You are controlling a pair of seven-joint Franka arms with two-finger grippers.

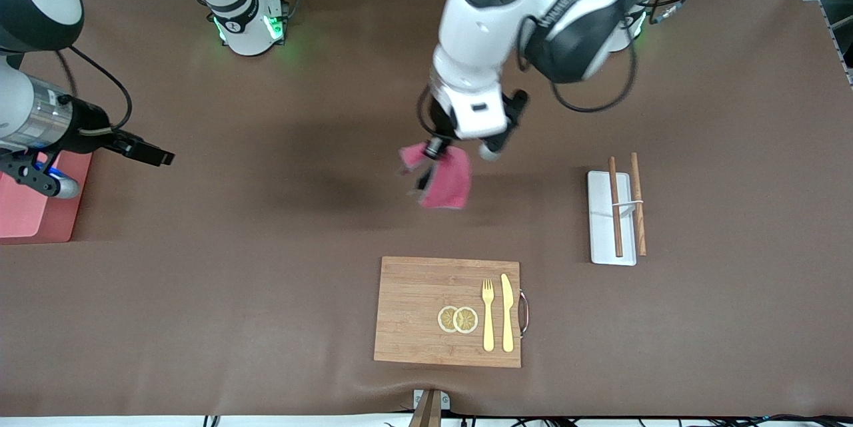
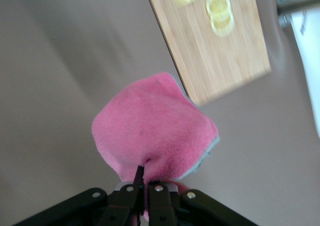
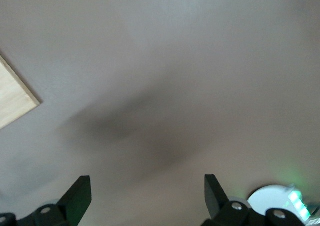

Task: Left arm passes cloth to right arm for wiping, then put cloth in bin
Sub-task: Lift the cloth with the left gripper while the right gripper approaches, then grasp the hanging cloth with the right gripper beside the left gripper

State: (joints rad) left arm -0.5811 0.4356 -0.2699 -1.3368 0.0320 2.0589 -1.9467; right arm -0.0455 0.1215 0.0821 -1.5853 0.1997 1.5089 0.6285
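**Cloth lifted, handover still ahead**

Front view: the left gripper (image 1: 436, 150) hangs over the middle of the brown counter (image 1: 266, 280), pinching the cloth (image 1: 448, 180), which droops below it clear of the surface, above the stretch between the robots' bases and the wooden cutting board (image 1: 448, 310). The right gripper (image 1: 150, 154) moves over the counter at the right arm's end, just beside the bin (image 1: 33, 214), well apart from the cloth. The step in hand looks like the carry toward the handover.

Left wrist view: the fingers (image 2: 140, 173) are pressed together on one edge of the pink cloth (image 2: 150, 131), whose free part dangles over the counter near the board's corner (image 2: 220, 45).

Right wrist view: the right gripper (image 3: 147, 198) shows its fingers (image 3: 80, 193) spread wide with nothing between them, only bare counter below.

The next move likely calls for bringing the two grippers together so the right one can close on a free fold before the left lets go.
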